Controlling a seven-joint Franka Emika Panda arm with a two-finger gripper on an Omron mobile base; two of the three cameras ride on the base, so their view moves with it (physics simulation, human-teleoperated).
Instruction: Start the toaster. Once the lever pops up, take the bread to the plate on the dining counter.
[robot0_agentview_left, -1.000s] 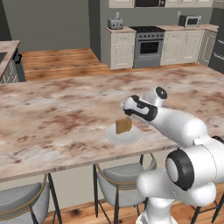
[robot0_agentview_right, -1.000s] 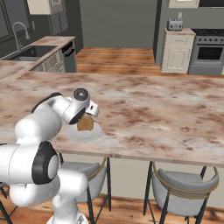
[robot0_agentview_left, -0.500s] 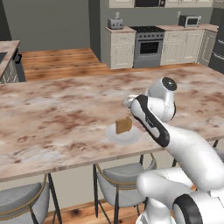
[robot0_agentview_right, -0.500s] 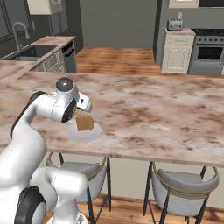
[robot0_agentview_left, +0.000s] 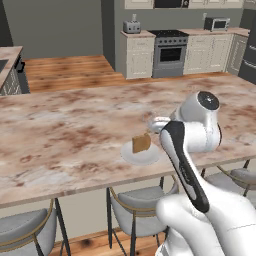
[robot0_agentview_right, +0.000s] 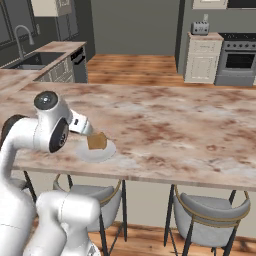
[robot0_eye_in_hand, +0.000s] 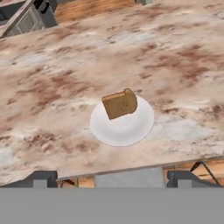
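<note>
Since a second ago the arm has swung up and back from the plate, its elbow now filling the lower right of the left base view. No writing is readable anywhere. One dining counter spans mid-frame; three grey stools sit beneath. One plate lies centre of the hand view, one bread slice on it. Gripper jaws stand wide apart, holding nothing.

The gripper has lifted away (jaws wide) from the bread.
</note>
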